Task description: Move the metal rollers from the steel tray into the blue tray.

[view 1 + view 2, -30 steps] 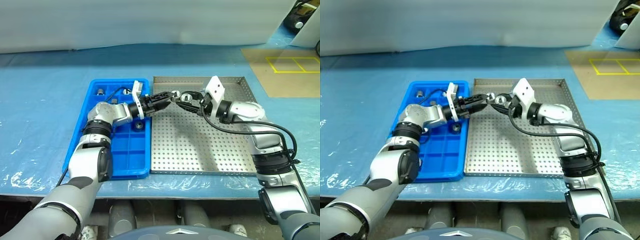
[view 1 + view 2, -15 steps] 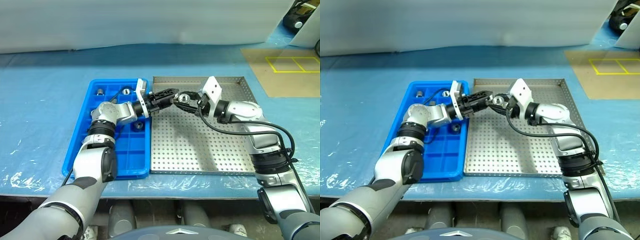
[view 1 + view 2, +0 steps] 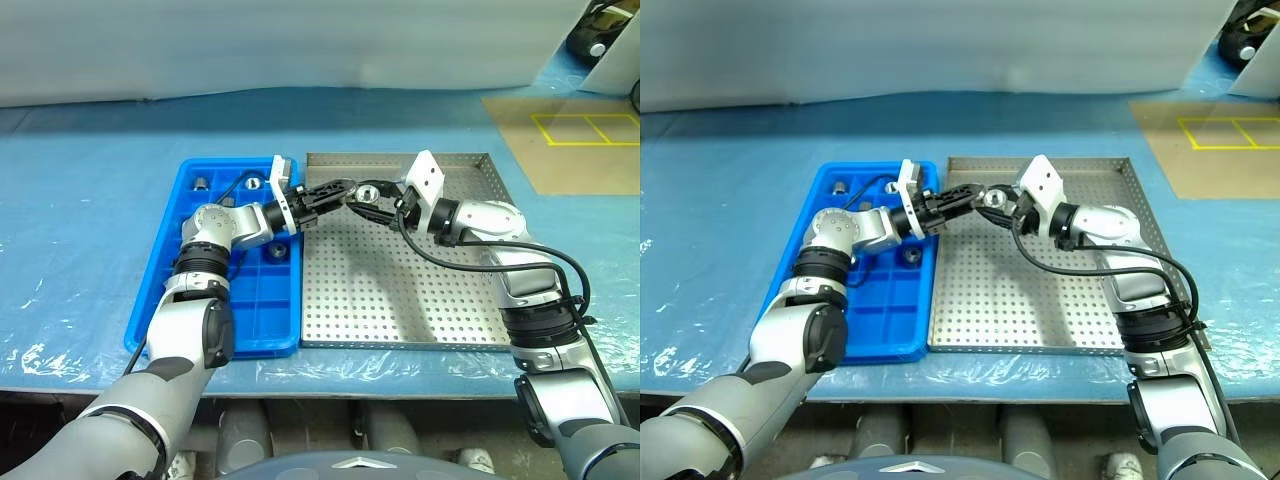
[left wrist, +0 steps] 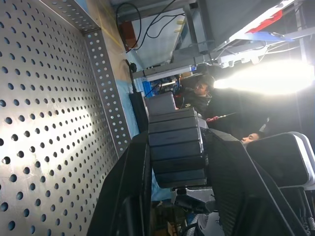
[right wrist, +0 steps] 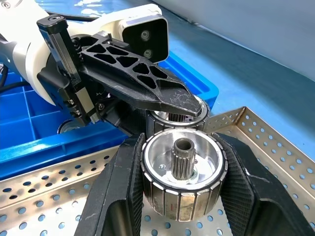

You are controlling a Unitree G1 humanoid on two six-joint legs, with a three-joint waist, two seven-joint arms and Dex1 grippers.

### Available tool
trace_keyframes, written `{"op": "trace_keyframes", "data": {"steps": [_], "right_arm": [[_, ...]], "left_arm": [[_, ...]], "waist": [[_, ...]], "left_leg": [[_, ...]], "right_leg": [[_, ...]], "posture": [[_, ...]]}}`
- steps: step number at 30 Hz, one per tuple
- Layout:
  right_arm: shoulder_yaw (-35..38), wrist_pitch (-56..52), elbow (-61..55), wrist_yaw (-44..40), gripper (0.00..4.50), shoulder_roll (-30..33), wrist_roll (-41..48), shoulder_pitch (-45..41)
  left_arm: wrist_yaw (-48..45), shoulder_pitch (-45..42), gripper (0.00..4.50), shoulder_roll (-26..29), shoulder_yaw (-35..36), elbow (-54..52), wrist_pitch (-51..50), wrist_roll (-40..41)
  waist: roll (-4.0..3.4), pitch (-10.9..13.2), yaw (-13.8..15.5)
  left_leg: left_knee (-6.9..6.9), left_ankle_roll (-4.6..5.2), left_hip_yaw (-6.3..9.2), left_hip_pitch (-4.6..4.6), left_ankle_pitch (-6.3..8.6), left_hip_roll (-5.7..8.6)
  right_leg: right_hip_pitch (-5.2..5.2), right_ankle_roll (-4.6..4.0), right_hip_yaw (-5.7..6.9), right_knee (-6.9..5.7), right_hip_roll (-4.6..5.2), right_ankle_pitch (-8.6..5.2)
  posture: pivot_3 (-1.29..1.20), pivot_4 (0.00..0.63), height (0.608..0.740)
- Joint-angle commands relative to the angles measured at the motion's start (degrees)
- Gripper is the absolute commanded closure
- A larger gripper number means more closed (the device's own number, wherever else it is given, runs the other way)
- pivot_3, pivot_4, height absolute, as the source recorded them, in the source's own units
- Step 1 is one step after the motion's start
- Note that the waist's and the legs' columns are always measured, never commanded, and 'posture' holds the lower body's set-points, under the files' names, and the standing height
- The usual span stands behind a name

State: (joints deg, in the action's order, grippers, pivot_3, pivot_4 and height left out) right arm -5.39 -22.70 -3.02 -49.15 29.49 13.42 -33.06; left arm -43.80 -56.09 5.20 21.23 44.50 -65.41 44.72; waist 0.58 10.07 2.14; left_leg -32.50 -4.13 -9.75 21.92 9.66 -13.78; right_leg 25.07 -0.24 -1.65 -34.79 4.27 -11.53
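Observation:
Above the far left part of the steel tray [image 3: 400, 290], two shiny metal rollers hang side by side between my two grippers. My right gripper [image 3: 375, 197] is shut on the ribbed sides [image 5: 182, 169] of one. From the blue tray's side, my left gripper [image 3: 345, 188] is shut on the other roller [image 4: 176, 147], and its black fingers [image 5: 162, 93] lie over the roller's far rim. The blue tray [image 3: 215, 320] sits left of the steel tray. It holds several rollers, one [image 3: 201, 182] at the far corner and one [image 3: 277, 250] by its right wall.
The steel tray's perforated floor is bare under the arms. A brown cardboard sheet [image 3: 570, 140] with yellow tape lies at the far right of the pale blue table cover. The table's front edge runs just below both trays. A person [image 4: 199, 91] sits in the background.
My left gripper's fingers, open around its roller before, have shut on it. My left arm has moved up a little and the right gripper's hold is the same.

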Motion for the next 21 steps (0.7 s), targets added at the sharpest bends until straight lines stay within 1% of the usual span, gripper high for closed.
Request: {"op": "trace_keyframes", "data": {"steps": [1, 6, 11, 15, 21], "right_arm": [[0.5, 1.0, -0.3, 0.2, 2.8, 0.3, -0.1, -0.7], [0.5, 1.0, 0.2, 0.4, 2.8, -0.2, 0.0, -1.3], [1.6, -0.3, 0.1, 0.8, 2.8, -1.0, 1.6, -1.9], [1.8, -0.5, 0.5, 0.8, 2.8, -0.6, 2.0, -2.2], [1.9, -0.4, 1.3, 0.5, 2.8, -0.2, 2.5, -2.2]], "left_arm": [[-2.0, -0.7, 3.21, 0.0, 0.0, -2.3, 0.0, 1.4], [-4.2, 1.0, 3.21, 0.3, -0.1, -6.9, 0.1, 3.1], [-3.8, 0.7, 3.21, 1.8, -0.7, -8.3, -3.6, 3.4], [-2.6, 1.2, 3.21, 3.0, 0.5, -11.5, -6.0, 4.7], [-1.6, 0.8, 3.21, 5.3, 2.2, -12.4, -6.6, 5.5]], "waist": [[0.0, 0.0, 0.0], [0.0, 0.0, -0.1], [0.0, 0.0, 0.0], [0.0, 0.0, 0.0], [0.0, 0.0, 0.0]], "left_leg": [[0.0, 0.0, 0.0, 0.0, 0.0, 0.0], [0.01, 0.0, 0.0, 0.0, 0.0, -0.01], [0.0, 0.0, 0.0, 0.0, 0.0, 0.0], [0.01, 0.0, 0.0, 0.0, 0.0, -0.01], [0.01, 0.0, 0.0, 0.01, 0.0, -0.01]], "right_leg": [[0.0, 0.0, 0.0, 0.0, 0.0, 0.0], [0.0, 0.0, 0.0, 0.0, 0.0, 0.0], [0.01, 0.0, 0.0, 0.0, 0.0, 0.0], [0.01, 0.0, 0.0, 0.0, 0.0, 0.0], [0.01, 0.0, 0.01, 0.0, 0.0, 0.0]], "posture": [[-0.24, 0.15, 0.74], [-0.24, 0.15, 0.74], [-0.24, 0.15, 0.74], [-0.24, 0.15, 0.74], [-0.22, 0.15, 0.74]]}}
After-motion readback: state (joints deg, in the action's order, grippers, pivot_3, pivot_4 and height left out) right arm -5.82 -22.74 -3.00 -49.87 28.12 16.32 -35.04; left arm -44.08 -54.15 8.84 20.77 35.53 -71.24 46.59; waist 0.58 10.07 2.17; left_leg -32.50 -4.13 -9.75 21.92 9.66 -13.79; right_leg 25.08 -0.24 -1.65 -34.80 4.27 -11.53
